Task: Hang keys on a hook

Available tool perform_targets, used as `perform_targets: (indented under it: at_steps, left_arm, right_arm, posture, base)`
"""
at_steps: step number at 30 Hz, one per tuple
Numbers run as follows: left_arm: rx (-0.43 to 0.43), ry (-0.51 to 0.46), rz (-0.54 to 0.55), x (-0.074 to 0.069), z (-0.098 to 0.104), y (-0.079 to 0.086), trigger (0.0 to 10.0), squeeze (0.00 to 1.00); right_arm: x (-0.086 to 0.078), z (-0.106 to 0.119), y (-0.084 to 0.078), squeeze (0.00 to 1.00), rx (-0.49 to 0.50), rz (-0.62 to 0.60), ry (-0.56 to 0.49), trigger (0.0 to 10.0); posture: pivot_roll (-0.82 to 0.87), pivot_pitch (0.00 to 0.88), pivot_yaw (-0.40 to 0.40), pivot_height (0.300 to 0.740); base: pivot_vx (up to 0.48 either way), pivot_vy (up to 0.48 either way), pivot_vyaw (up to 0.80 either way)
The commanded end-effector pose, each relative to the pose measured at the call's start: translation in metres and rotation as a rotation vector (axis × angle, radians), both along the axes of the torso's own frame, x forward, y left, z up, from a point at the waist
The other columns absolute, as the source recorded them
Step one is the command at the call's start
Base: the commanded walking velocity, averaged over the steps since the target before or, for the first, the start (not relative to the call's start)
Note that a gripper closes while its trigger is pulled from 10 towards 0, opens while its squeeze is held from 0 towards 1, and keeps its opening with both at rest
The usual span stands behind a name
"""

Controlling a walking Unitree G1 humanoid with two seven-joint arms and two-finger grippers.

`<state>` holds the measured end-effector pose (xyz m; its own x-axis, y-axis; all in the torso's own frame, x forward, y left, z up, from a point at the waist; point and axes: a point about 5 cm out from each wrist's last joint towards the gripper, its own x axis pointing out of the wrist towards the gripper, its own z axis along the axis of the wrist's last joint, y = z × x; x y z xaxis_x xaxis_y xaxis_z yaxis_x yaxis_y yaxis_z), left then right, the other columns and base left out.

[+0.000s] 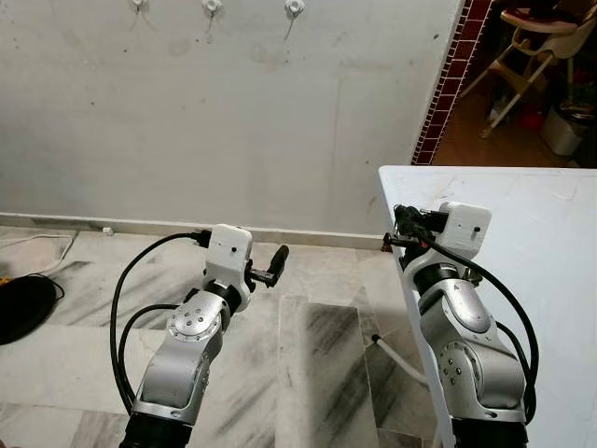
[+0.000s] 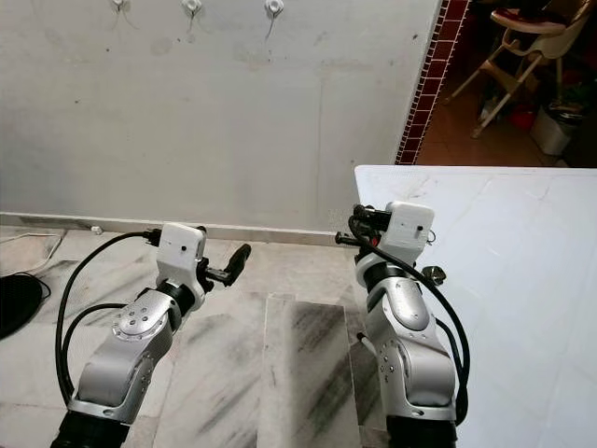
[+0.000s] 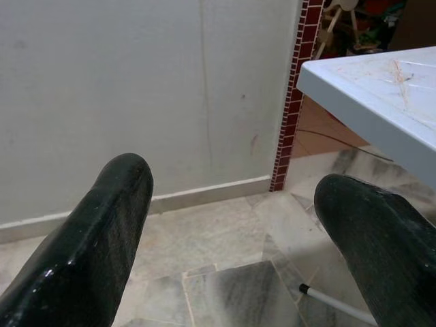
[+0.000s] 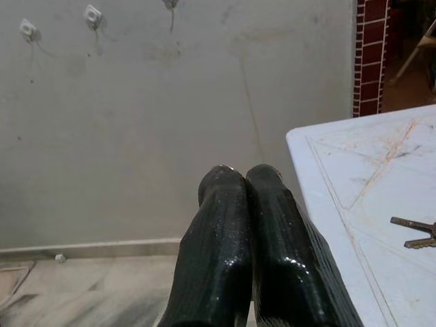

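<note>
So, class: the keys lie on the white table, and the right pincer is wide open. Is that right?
Not quite. The keys do lie on the white table, but the right pincer is shut, its two fingers pressed together, as the right wrist view shows.

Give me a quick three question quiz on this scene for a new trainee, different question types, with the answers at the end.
1. True or false: the keys already hang on a wall hook.
2. Which gripper is open? A) left gripper B) right gripper
3. Fill in: the keys lie on the white ___.

Key: 1 false, they lie flat on the tabletop; 2 A, its fingers stand wide apart while the right one's are pressed together; 3 table.
</note>
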<state>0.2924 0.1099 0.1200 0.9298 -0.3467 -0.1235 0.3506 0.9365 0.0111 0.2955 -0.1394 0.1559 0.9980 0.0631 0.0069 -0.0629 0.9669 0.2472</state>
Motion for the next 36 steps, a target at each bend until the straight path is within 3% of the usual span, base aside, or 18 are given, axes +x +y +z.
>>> perform_targets:
  at_steps: [1,25,36]
  left_arm:
    - [-0.003,-0.005,-0.012,0.0015,0.0042,-0.0016,10.0,0.00]
    - [-0.009,0.011,0.001,0.0042,0.0045,-0.0006,10.0,0.00]
    - [-0.070,0.018,-0.012,0.0057,0.0076,0.0007,10.0,0.00]
  right_arm:
    - [0.0022,0.0018,-0.0001,0.00,-0.001,-0.003,-0.005,10.0]
    - [0.0047,0.0005,-0.0018,0.00,-0.002,-0.022,-0.001,10.0]
    - [0.0060,0.0014,-0.0024,0.00,-0.004,-0.023,-0.005,10.0]
  posture:
    - [0.11,0.000,-0.035,0.740]
    - [0.11,0.000,-0.031,0.740]
    - [0.11,0.000,-0.033,0.740]
  base:
    - [0.000,0.000,0.00]
    - [0.000,0.474,0.00]
    - [0.000,0.000,0.00]
